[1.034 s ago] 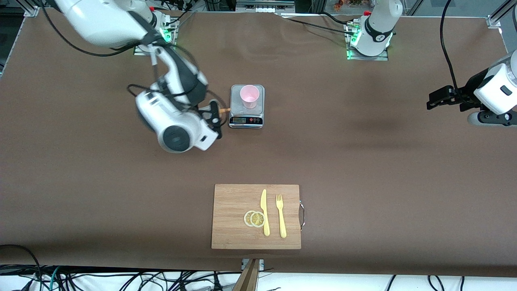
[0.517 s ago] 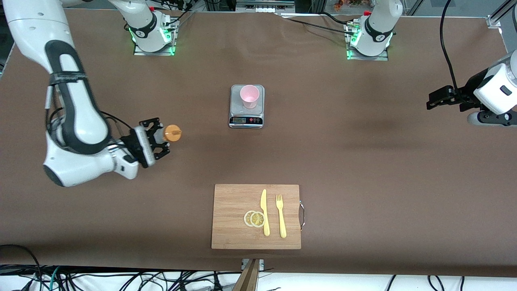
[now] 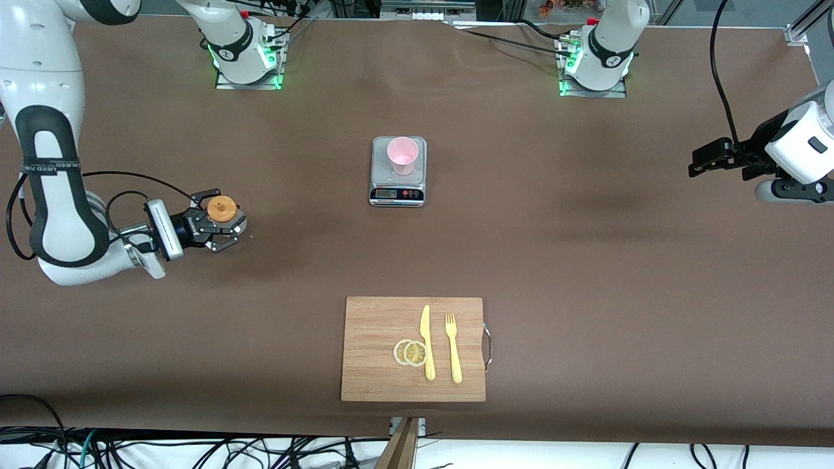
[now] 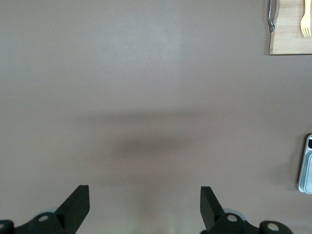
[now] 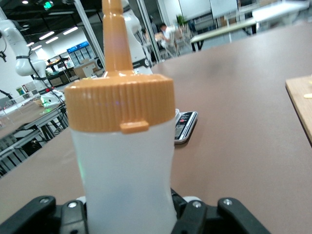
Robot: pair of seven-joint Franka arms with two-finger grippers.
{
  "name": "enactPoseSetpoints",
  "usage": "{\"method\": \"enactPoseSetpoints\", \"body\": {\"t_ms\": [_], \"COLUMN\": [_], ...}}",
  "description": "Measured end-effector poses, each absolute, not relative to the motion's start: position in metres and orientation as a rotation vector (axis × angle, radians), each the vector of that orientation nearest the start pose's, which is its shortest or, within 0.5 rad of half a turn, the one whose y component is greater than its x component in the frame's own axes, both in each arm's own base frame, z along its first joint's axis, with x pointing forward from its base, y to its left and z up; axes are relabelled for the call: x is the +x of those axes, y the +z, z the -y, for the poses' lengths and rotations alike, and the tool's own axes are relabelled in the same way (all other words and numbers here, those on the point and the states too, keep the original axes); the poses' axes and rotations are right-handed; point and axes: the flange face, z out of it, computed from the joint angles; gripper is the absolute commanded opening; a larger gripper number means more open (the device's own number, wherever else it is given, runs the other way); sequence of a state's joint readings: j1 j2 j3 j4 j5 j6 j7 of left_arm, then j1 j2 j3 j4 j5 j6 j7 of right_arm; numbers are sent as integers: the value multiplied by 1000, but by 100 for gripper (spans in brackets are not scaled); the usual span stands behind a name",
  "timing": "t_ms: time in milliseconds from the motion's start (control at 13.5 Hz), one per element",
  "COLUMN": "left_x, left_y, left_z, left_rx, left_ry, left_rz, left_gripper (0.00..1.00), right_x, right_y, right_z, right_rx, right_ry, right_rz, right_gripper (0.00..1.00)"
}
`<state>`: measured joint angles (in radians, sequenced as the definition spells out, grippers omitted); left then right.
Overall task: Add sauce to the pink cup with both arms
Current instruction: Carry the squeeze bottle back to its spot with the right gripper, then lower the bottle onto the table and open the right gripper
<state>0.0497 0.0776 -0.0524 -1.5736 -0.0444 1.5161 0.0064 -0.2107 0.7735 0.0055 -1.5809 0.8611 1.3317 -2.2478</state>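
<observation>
The pink cup (image 3: 402,155) stands upright on a small kitchen scale (image 3: 398,189) in the middle of the table, toward the robots' bases. My right gripper (image 3: 218,223) is shut on the sauce (image 3: 221,209), a whitish squeeze bottle (image 5: 124,161) with an orange nozzle cap, held upright low over the table toward the right arm's end, well apart from the cup. My right gripper's fingers (image 5: 129,214) press the bottle's lower body. My left gripper (image 3: 707,159) waits open over the left arm's end of the table; in the left wrist view the left gripper (image 4: 145,202) holds nothing.
A wooden cutting board (image 3: 365,326) lies near the front camera's edge, carrying two lemon slices (image 3: 410,352), a yellow knife (image 3: 427,342) and a yellow fork (image 3: 453,347). The scale's corner (image 4: 306,165) and the board (image 4: 292,29) show in the left wrist view. The scale (image 5: 185,126) appears past the bottle.
My right arm has swung away from the scale toward its own end of the table, carrying the sauce and turning it from tipped sideways to upright. The left arm has not moved.
</observation>
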Motion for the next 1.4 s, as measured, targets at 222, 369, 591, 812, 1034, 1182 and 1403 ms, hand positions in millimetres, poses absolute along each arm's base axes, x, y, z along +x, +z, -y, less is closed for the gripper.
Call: {"method": "enactPoseSetpoints", "body": {"t_ms": [222, 369, 591, 812, 1034, 1182, 1403], "left_x": [569, 570, 571, 572, 572, 572, 572], "left_y": [577, 578, 576, 576, 576, 576, 576], "left_z": [6, 7, 8, 8, 8, 8, 8], "left_rx": [-3183, -3184, -3184, -3184, -3184, -3184, -3184], "left_ry": [208, 207, 211, 211, 210, 210, 210], "left_rz": [-16, -19, -21, -21, -20, -21, -21], "left_gripper": [100, 100, 100, 100, 100, 100, 100], "right_x": [577, 564, 555, 555, 556, 559, 570], "right_y": [142, 117, 96, 95, 98, 104, 133], "right_z": [60, 70, 74, 74, 76, 87, 114], "right_rx": [-1124, -1094, -1080, -1079, -1075, -1082, -1154], "right_ry": [-648, -697, -727, -727, -723, -682, -553], "right_rz": [1433, 1419, 1397, 1396, 1396, 1424, 1496], "right_gripper": [0, 0, 99, 100, 100, 100, 100]}}
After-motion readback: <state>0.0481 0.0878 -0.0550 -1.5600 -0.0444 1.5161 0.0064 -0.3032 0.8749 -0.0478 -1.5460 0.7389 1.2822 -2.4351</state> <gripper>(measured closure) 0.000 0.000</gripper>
